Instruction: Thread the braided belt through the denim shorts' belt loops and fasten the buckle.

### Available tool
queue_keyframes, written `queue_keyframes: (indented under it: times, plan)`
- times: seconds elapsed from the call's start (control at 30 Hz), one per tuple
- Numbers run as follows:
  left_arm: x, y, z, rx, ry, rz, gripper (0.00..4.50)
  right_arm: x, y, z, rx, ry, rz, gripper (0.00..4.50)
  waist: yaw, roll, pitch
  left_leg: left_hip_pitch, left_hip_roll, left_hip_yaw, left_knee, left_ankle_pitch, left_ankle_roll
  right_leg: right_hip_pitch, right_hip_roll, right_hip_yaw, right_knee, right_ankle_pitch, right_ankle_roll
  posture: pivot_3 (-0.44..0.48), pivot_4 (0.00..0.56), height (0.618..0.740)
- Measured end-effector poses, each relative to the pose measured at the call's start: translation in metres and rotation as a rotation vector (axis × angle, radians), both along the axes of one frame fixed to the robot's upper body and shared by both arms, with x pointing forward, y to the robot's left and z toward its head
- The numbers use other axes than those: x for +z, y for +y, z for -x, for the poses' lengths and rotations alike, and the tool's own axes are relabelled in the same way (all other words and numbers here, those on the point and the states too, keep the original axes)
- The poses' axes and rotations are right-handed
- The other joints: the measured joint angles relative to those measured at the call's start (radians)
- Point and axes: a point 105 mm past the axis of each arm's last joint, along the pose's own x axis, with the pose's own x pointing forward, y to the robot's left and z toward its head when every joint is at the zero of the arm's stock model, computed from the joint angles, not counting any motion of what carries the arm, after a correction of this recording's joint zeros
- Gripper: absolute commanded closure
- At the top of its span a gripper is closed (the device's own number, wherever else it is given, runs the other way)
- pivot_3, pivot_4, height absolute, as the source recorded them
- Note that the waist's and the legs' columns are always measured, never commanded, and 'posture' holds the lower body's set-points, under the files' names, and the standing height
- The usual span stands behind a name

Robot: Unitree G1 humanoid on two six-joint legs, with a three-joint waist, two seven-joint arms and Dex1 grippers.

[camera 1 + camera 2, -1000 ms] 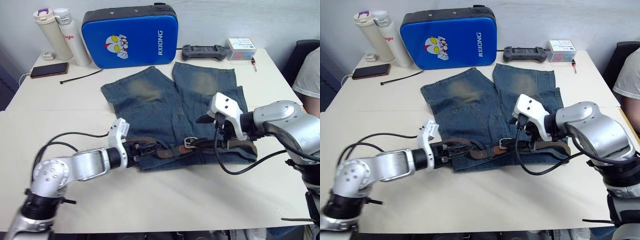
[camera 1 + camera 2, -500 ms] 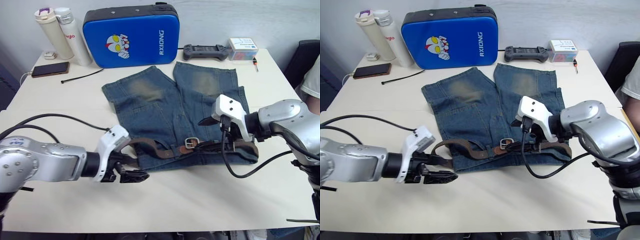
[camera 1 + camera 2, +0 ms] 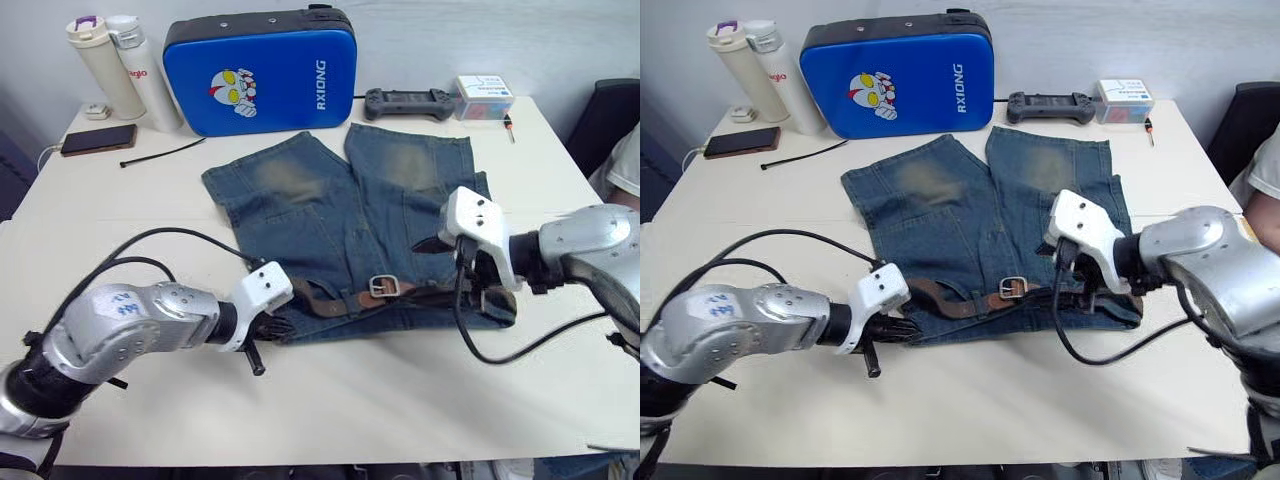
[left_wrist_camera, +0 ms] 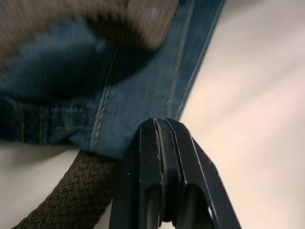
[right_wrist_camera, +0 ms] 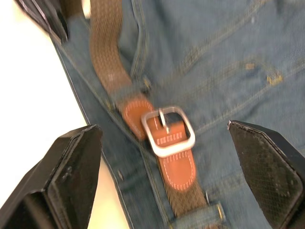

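Denim shorts (image 3: 350,225) lie flat mid-desk (image 3: 400,400), waistband toward me, legs pointing at the blue case (image 3: 258,70). Braided belt (image 3: 970,302) runs along the waistband; the buckle (image 5: 168,131) sits at the front centre with the tan leather tip through it and the prong across, so I judge it fastened or nearly so. My right hand (image 5: 167,191) hovers just over the buckle, fingers (image 5: 71,171) spread wide, holding nothing, touching nothing I can see. My left hand (image 3: 890,335) is at the waistband's corner, beside the slack loop of belt there; its fingers (image 4: 164,157) are pressed together, tips at the denim hem, the braid just beside them, nothing gripped between. Step in hand, as I judge it: take up that slack. To do it well, open the left hand first, pinch the braid itself and not the hem, and steady the buckle while feeding the strap flat under the belt loops (image 5: 143,86) without twisting it.
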Motion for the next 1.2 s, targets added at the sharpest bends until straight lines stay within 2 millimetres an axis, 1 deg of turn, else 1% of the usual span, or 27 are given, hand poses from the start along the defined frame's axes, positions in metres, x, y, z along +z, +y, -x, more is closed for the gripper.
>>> queue_keyframes:
  times: [0.1,0.17,0.33,0.4,0.53,0.8,0.93,1.17,1.2]
  plan:
    - [-0.001,-0.005,-0.006,-0.023,-0.026,-0.002,4.41,-0.020,0.006,0.005,0.105,-0.067,0.084,0.00,-0.001,0.000,0.000,0.001,0.000,0.001,0.001,0.000,0.001,0.001,0.000,0.001,0.001,0.000,0.001,0.000,0.150,0.740]
    - [-0.002,-0.007,-0.010,-0.028,-0.036,0.000,4.41,-0.030,0.016,0.007,0.187,-0.130,0.109,0.00,-0.002,0.000,0.000,0.002,0.000,0.001,0.002,0.000,0.001,0.002,0.000,0.001,0.003,0.000,0.001,0.000,0.150,0.740]
    - [-0.003,-0.009,-0.011,-0.041,-0.046,0.001,4.41,-0.040,0.043,0.004,0.337,-0.331,0.137,0.00,0.000,0.000,0.000,0.003,0.000,0.001,0.003,0.000,0.001,0.003,0.000,0.001,0.003,0.001,0.001,0.000,0.150,0.740]
    - [-0.004,-0.008,-0.011,-0.041,-0.047,0.001,4.41,-0.040,0.048,0.001,0.357,-0.375,0.140,0.00,0.001,0.000,0.000,0.003,-0.001,0.001,0.003,0.000,0.001,0.003,0.000,0.001,0.004,0.001,0.001,0.000,0.150,0.740]
    - [-0.005,-0.008,-0.010,-0.033,-0.047,0.007,4.41,-0.035,0.052,-0.008,0.374,-0.462,0.153,0.00,0.001,0.000,0.000,0.006,-0.001,0.001,0.003,0.000,0.001,0.005,0.000,0.001,0.004,0.001,0.001,0.000,0.150,0.740]
    - [-0.005,-0.006,-0.008,-0.023,-0.059,0.006,4.41,-0.043,0.047,-0.024,0.378,-0.534,0.209,0.00,-0.002,0.000,-0.001,0.007,-0.001,0.001,0.002,0.000,0.001,0.006,0.000,0.001,0.004,0.001,0.001,0.000,0.150,0.740]
    - [-0.006,-0.005,-0.008,-0.022,-0.058,0.005,4.41,-0.048,0.045,-0.029,0.379,-0.546,0.231,0.00,-0.003,0.000,-0.001,0.008,0.000,0.002,0.002,0.000,0.001,0.006,0.000,0.002,0.004,0.001,0.001,0.000,0.150,0.740]
    - [-0.006,-0.006,-0.008,-0.023,-0.056,0.003,4.41,-0.050,0.047,-0.028,0.397,-0.567,0.240,0.00,-0.003,0.000,-0.001,0.011,0.000,0.003,0.001,0.000,0.001,0.009,0.000,0.003,0.004,0.000,0.001,0.000,0.150,0.740]
    - [-0.006,-0.005,-0.008,-0.024,-0.057,0.003,4.47,-0.049,0.047,-0.028,0.396,-0.577,0.242,0.26,-0.003,0.000,-0.001,0.011,0.000,0.003,0.001,0.000,0.001,0.009,0.000,0.003,0.004,0.000,0.001,0.000,0.150,0.740]
